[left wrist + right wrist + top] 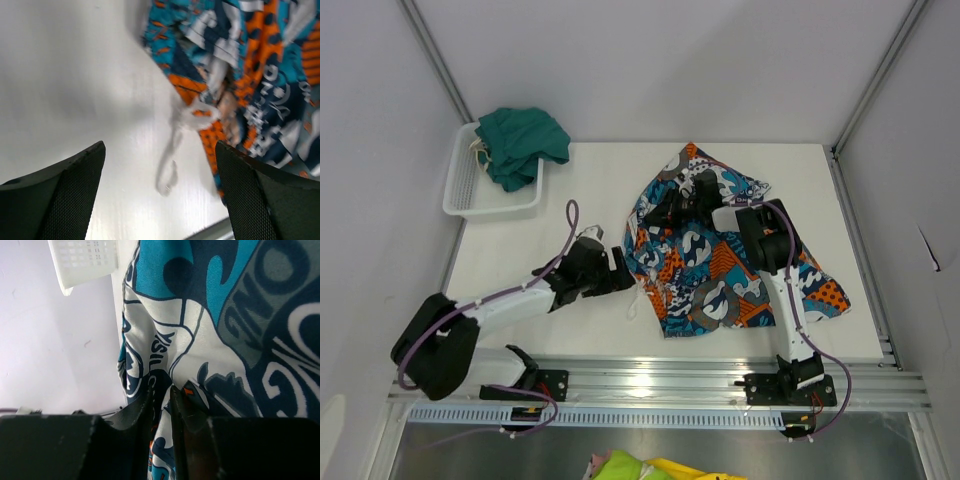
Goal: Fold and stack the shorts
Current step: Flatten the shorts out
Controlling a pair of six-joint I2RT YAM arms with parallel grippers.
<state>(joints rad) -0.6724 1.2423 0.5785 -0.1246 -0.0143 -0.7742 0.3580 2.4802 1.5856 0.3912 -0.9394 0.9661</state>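
Fabric may be snagging in right claw [161,399], barely parted on patchwork shorts [225,315], hold unclear; left claw [160,146] gaping, empty.

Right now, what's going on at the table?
The patterned shorts lie rumpled on the table, not neatly folded. The right gripper is over their far part, fingers nearly together with a fold of cloth between them. The left gripper hangs open beside their left edge, near the white drawstring, holding nothing. The green shorts sit bunched in the white basket at the far left corner.
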